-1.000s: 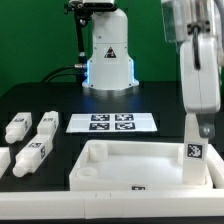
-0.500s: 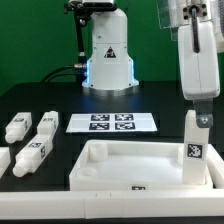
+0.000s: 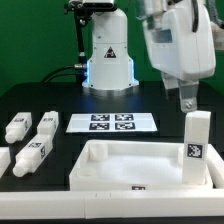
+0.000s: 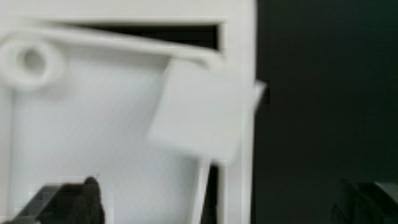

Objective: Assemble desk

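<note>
Black table (image 3: 40, 95) bears the desk top (image 3: 120, 160) nearest; one leg (image 3: 195, 148) stands upright in its corner socket, just below the gripper (image 3: 186, 103), fingers (image 4: 71, 200) spread and empty. Rise straight before crossing to the loose legs (image 3: 35, 152).

Up front on the black worktop (image 3: 60, 100): large white plastic tray-like desk top (image 3: 85, 165). Standing upright in its corner on the exterior view's right: one short white block leg (image 3: 196, 148). Over on the exterior view's left, well apart from the tray: loose white block legs (image 3: 35, 155), lying flat. Behind the tray, flat on the worktop: the thin white marker board (image 3: 112, 123). Further back still: white robot base (image 3: 108, 55).
</note>
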Robot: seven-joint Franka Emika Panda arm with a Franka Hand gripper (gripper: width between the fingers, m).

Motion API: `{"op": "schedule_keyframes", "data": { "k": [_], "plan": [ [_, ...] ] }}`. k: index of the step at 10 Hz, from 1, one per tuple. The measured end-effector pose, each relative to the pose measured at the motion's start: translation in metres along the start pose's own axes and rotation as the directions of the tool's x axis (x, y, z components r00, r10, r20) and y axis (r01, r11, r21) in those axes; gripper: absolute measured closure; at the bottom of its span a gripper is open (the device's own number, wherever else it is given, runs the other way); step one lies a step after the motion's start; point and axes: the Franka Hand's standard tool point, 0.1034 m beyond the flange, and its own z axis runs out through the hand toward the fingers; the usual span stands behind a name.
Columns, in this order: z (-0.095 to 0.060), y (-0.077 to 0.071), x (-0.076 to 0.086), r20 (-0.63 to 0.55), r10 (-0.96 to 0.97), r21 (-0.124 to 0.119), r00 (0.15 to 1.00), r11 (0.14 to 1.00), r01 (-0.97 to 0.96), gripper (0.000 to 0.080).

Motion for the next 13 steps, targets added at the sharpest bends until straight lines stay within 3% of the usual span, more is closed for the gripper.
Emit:
{"op": "schedule_keyframes", "data": {
  "k": [1,5,6,8,10,11,12,13],
  "plan": [
    [0.002,0.008,0.002,0.0,-0.076,-0.012,0.997,0.997,0.076,0.015],
    [0.004,0.008,0.003,0.002,-0.39,-0.014,0.921,0.921,0.39,0.015],
    [0.009,0.014,0.008,-0.011,-0.475,-0.011,0.88,0.88,0.475,0.015],
    [0.009,0.04,0.042,-0.009,-0.655,-0.037,0.756,0.755,0.654,0.015],
    [0.002,0.043,0.094,-0.023,-0.806,-0.052,0.591,0.592,0.804,0.015],
    [0.006,0.046,0.103,-0.021,-0.825,-0.061,0.564,0.564,0.823,0.015],
    [0.006,0.045,0.095,-0.015,-0.863,-0.065,0.505,0.505,0.861,0.015],
    [0.007,0.045,0.094,-0.014,-0.863,-0.064,0.504,0.504,0.861,0.015]
  ]
}}
